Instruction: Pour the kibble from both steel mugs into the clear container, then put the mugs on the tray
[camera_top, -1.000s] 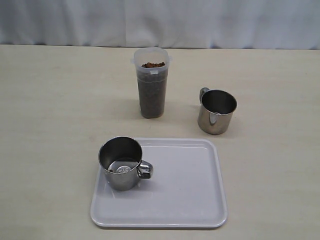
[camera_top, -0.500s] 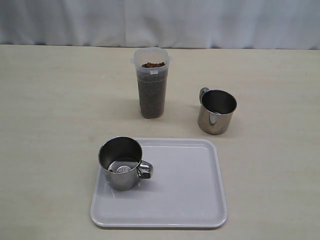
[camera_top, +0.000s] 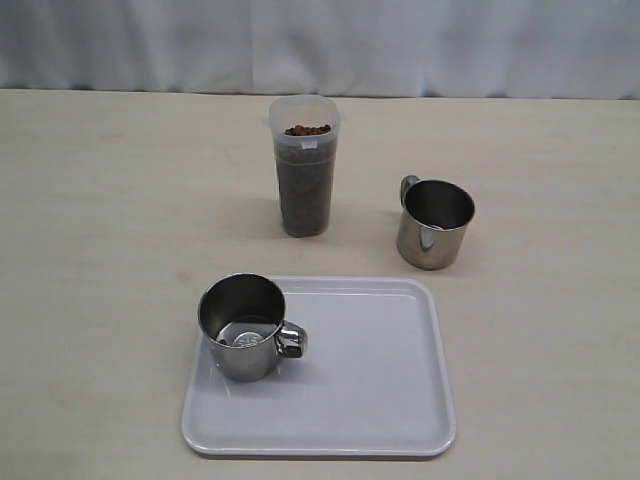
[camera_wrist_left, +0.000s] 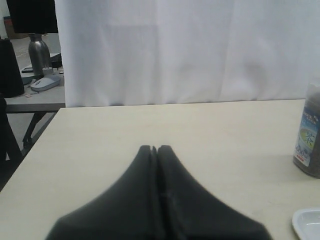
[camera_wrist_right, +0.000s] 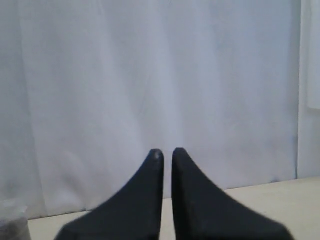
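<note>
The clear container (camera_top: 304, 180) stands upright on the bench (camera_top: 110, 220), toward the far middle. Its long axis is vertical and its open mouth faces up. It is filled nearly to the rim with kibble (camera_top: 306, 130). To its right in the exterior view, and apart from it, one steel mug (camera_top: 434, 224) sits upright straight on the bench, mouth up. Its loop handle points toward the far left, roughly at the container, and its inside is dark. The other steel mug (camera_top: 243, 327) stands upright on the left part of the tray (camera_top: 370, 400), with its handle pointing right along the tray. The stamped round mark on its bare bottom is in plain sight. The white tray lies flat on the near side of the bench, its wider span running across the view. Neither arm shows in the exterior view. The left wrist view shows the left gripper (camera_wrist_left: 154, 149) with its dark fingers pressed together on nothing, high over bare bench, with the container at the frame's edge. The right gripper (camera_wrist_right: 166, 152) is likewise closed and empty, a thin slit between its tips, facing a white curtain (camera_wrist_right: 150, 75).
</note>
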